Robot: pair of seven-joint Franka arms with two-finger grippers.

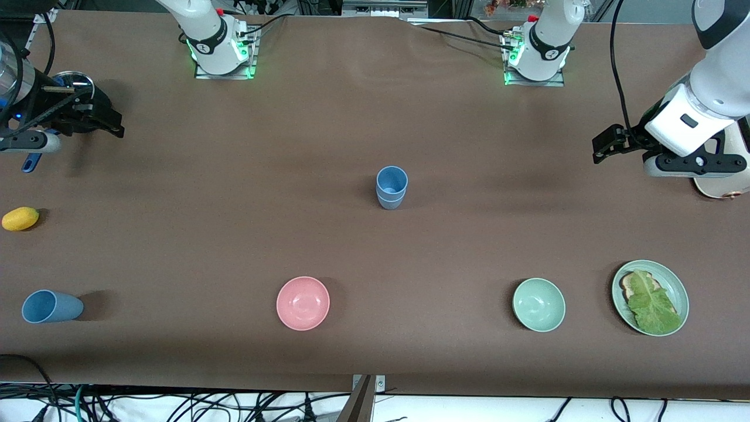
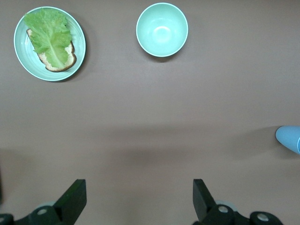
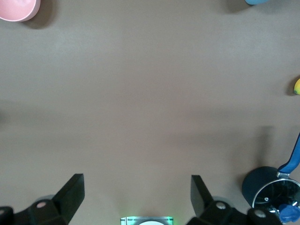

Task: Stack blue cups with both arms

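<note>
Two blue cups (image 1: 391,186) stand nested and upright in the middle of the table; the stack's edge shows in the left wrist view (image 2: 289,138). A third blue cup (image 1: 51,306) lies on its side near the front edge at the right arm's end; its edge shows in the right wrist view (image 3: 258,1). My left gripper (image 1: 604,146) hangs open and empty over bare table at the left arm's end; in the left wrist view (image 2: 138,197) nothing is between its fingers. My right gripper (image 1: 112,125) hangs open and empty at the right arm's end, as the right wrist view (image 3: 137,194) shows.
A pink bowl (image 1: 303,303), a pale green bowl (image 1: 538,305) and a green plate (image 1: 679,287) with bread and lettuce lie along the front. A yellow fruit (image 1: 20,218) and a small pan with a blue handle (image 3: 276,192) are near the right gripper. A white object (image 1: 723,186) sits under the left arm.
</note>
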